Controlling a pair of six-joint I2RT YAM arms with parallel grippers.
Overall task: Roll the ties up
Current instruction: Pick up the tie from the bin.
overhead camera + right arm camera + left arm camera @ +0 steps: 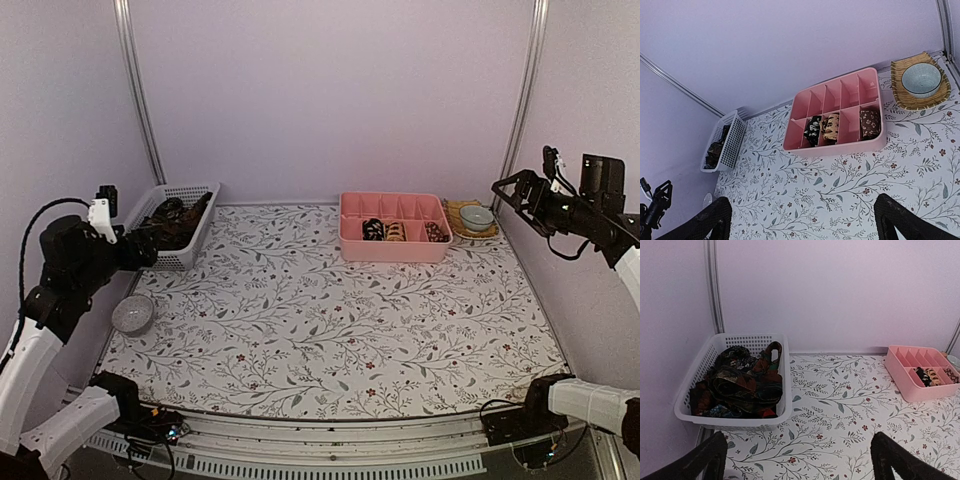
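Observation:
Several loose dark patterned ties [740, 385] lie heaped in the white mesh basket [730, 420] at the back left; the heap [172, 222] also shows from above. Three rolled ties sit in the pink tray's front row: a black one [812, 129], a tan one [830, 127] and a brown one [870, 123]. My left gripper [148, 246] hangs in the air just in front of the basket, open and empty, its fingertips [715, 447] wide apart. High at the right, my right gripper [508, 190] is open and empty too, looking down on the tray.
The pink compartment tray [392, 252] stands at the back centre right. Right of it a pale bowl [477, 216] rests on a woven plate. A small round grey dish [132, 313] lies near the table's left edge. Lilac walls close in the back and sides.

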